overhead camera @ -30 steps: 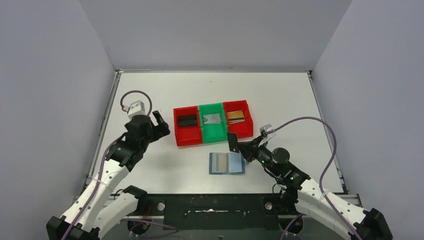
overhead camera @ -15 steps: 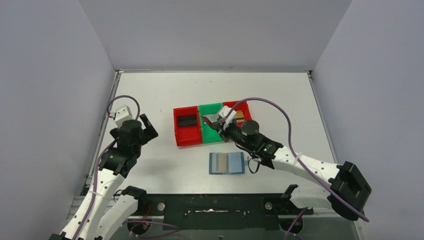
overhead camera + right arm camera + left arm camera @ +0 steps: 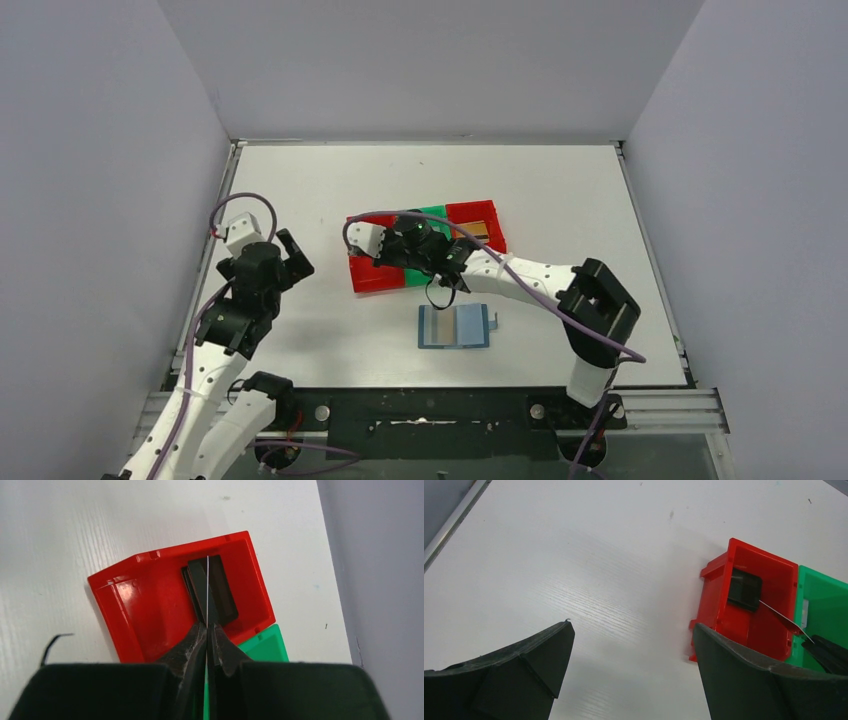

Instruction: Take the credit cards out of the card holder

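The right gripper (image 3: 206, 630) has its two fingers pressed together on a thin black credit card (image 3: 206, 590), seen edge-on as a fine pale line. A second ago this gripper held the card upright just beside the teal-blue book-fold card holder (image 3: 455, 327). It has since swung away to the left and now hangs over the left-hand red plastic bin (image 3: 127, 607), above the black cards (image 3: 225, 595) already lying inside. The held card has not yet been let go.

The card holder lies open and flat on the white table (image 3: 330, 190), toward the near edge and apart from both arms. Grey and brownish strips show in its pockets, but they are too small to tell whether they are more cards.

The left gripper (image 3: 634, 655) has drawn back a little toward the left wall. Its jaws are spread wide and hold nothing, over bare table beside the red bin.

Judging from this, one black card has been taken out and is about to join the others. The next move is probably a release, then a return to the holder.
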`<state>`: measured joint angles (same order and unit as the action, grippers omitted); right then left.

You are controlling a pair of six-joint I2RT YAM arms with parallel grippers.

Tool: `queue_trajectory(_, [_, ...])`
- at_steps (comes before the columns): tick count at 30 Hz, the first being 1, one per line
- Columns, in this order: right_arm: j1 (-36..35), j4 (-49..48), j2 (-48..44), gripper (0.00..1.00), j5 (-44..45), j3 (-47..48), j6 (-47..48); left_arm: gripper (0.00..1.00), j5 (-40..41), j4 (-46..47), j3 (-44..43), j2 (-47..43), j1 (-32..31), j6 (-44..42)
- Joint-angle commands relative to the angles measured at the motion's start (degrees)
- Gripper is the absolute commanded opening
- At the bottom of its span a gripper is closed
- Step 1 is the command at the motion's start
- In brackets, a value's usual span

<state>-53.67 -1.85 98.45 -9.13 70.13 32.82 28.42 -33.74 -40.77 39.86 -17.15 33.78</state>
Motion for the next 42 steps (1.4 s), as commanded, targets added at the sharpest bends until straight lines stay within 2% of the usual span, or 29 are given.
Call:
queue_trajectory(1, [-0.2, 2.0, 4.2, 0.0, 3.9, 6.4, 7.8, 0.91, 0.0, 0.9, -0.9, -0.6, 0.3, -0.6])
queue_trajectory(12, [-0.2, 5.7, 14.0, 0.0, 9.8, 14.6, 15.5, 0.91, 2.7, 0.4, -0.7, -4.1, 0.4, 0.0])
queue_trajectory(20, [-0.4, -1.8, 18.7, 0.0, 12.0, 15.0, 19.1, 0.92, 2.5, 0.7, -0.5, -4.5, 0.4, -0.1])
queue_trajectory(26, [-0.2, -3.3, 21.7, 0.01, 13.7, 16.4, 21.2, 0.92, 2.6, 0.6, -0.5, -5.4, 0.4, -0.1])
queue_trajectory(31, [0.0, -4.3, 22.5, 0.13, 14.2, 15.8, 19.8, 0.92, 2.7, 0.9, -0.2, -6.2, 0.4, -0.1])
queue_trajectory(33, [-0.1, -3.8, 22.4, 0.24, 13.6, 15.7, 19.0, 0.92, 2.7, 1.0, -0.1, -6.6, 0.4, -0.1])
queue_trajectory(37, [0.1, -3.9, 20.4, 0.38, 10.8, 14.5, 15.7, 0.92, 2.6, 1.1, 0.0, -7.0, 0.4, -0.1])
queue_trajectory(42, [0.1, -4.9, 14.9, 0.42, 7.1, 12.4, 11.2, 0.92, 2.3, 1.0, 0.0, -6.7, 0.4, -0.2])
